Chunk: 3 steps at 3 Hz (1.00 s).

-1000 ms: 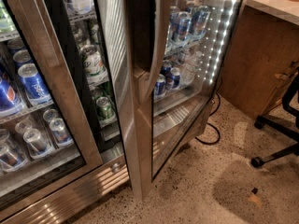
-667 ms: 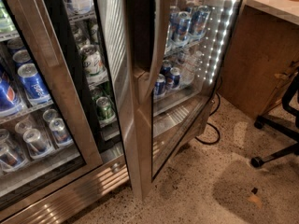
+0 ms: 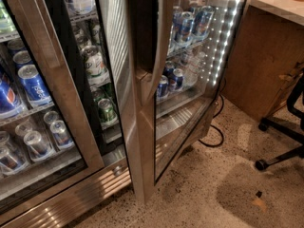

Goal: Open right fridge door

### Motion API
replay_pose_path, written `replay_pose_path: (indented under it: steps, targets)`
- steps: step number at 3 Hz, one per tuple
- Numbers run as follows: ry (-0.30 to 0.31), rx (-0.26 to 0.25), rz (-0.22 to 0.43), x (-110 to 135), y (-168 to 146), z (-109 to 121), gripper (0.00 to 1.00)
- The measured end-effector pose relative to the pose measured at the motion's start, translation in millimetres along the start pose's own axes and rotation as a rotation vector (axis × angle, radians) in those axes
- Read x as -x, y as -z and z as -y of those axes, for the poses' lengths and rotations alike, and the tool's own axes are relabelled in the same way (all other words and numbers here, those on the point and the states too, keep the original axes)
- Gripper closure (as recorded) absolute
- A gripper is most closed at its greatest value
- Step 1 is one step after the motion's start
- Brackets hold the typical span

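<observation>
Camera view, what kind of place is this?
Probably an office break area: a glass-door drinks fridge stocked with cans, its right fridge door swung open, beside a wooden counter and a wheeled office chair. The gripper is not in view.

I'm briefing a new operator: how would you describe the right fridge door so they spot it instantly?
With the tool out of view, start at the steel drinks fridge filling the left. The right fridge door is the glass one swung outward mid-frame, unlike the shut left door.
</observation>
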<state>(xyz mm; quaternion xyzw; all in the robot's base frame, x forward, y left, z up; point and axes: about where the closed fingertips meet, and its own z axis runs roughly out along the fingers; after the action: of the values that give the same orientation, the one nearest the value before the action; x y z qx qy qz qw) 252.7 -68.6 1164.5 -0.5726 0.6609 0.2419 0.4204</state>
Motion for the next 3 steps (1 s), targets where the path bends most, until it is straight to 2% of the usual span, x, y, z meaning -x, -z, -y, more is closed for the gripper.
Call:
replay_pose_path:
  steps: [3]
  targets:
    - [0.000, 0.000, 0.000, 0.0, 0.0, 0.0, 0.00]
